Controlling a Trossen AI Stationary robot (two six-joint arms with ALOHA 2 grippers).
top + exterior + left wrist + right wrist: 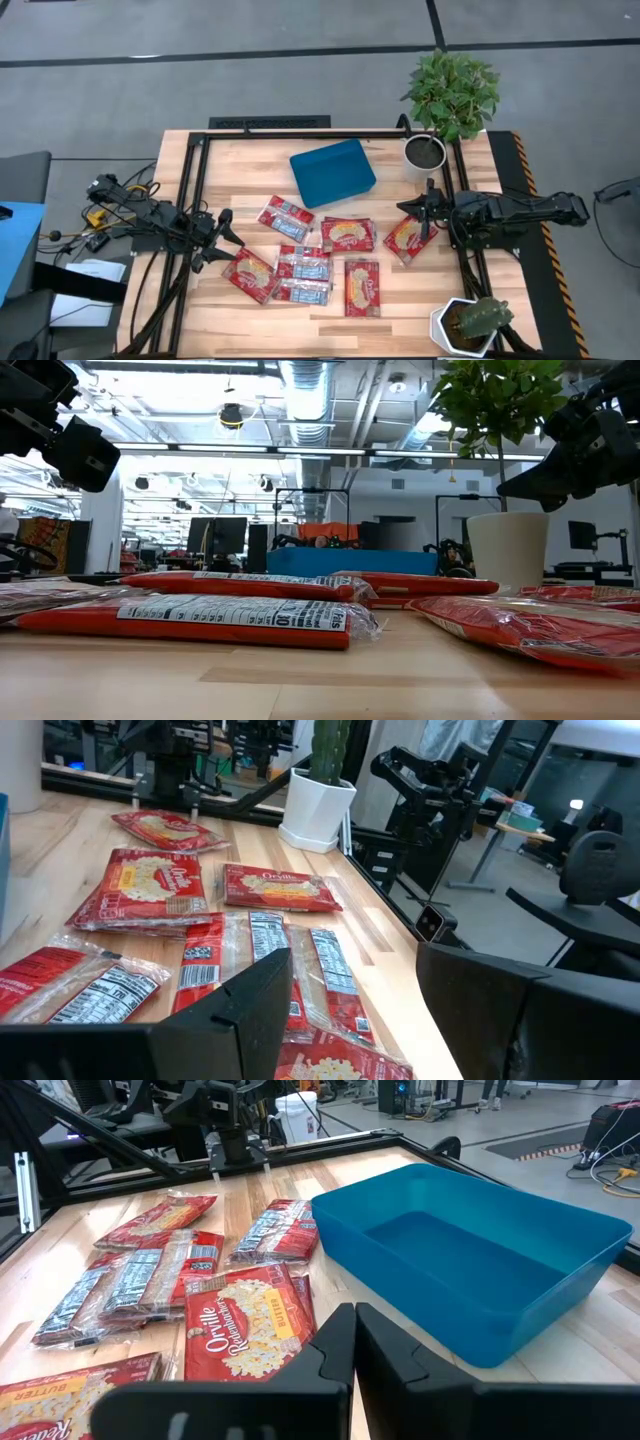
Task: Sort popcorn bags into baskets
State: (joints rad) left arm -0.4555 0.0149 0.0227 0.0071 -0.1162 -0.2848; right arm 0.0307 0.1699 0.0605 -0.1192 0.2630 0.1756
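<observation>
— Where do we see the popcorn bags [310, 258]?

— Eight lie flat and loose on the tabletop [240, 155], clustered in front of the teal basket [333, 171], which holds nothing we can see.

— And our pincers?

— The left pincer [222, 240] hovers just beside the leftmost bag [250, 274], fingers half open, empty. The right pincer [425, 208] sits over the rightmost bag [409, 238], fingers nearly together, gripping nothing.

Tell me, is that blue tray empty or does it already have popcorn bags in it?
Empty. The teal tray shows only its bare blue floor, and all the popcorn bags lie out on the wooden table.
</observation>
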